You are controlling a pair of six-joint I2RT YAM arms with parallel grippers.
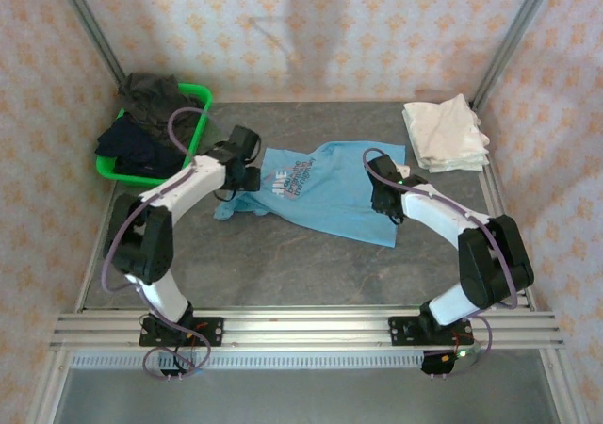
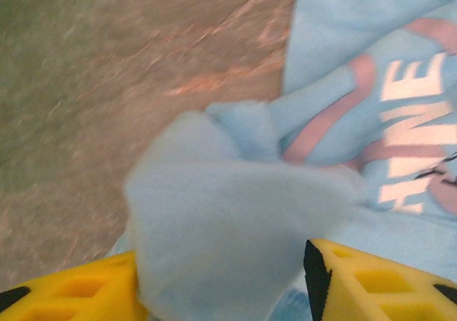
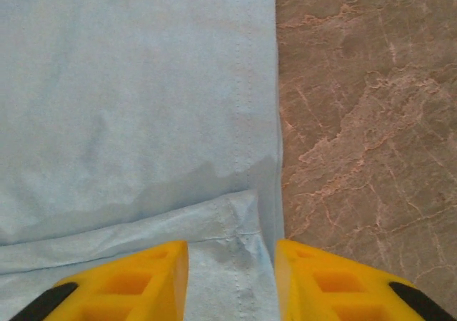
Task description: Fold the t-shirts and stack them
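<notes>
Our left claw (image 2: 221, 282) is open around a lump of the blue t-shirt (image 2: 214, 214). Our right claw (image 3: 232, 267) is open over the shirt's edge.

Left arm (image 1: 179, 193) first: glossy white shells on the long links, chunky black housings at the joints, and a lilac cable (image 1: 171, 130) looping off it. Right arm (image 1: 452, 221), same livery of white and black, with its own lilac cable (image 1: 367, 160) arching out. Both sit on black base plates (image 1: 179, 330) screwed to the aluminium rail (image 1: 301, 328), with loose wires dangling just below that rail. Left fingers (image 2: 371, 282): bright yellow, moulded pockets, black edging. Right fingers (image 3: 128, 285): matching yellow, with black at the outer corners.
</notes>
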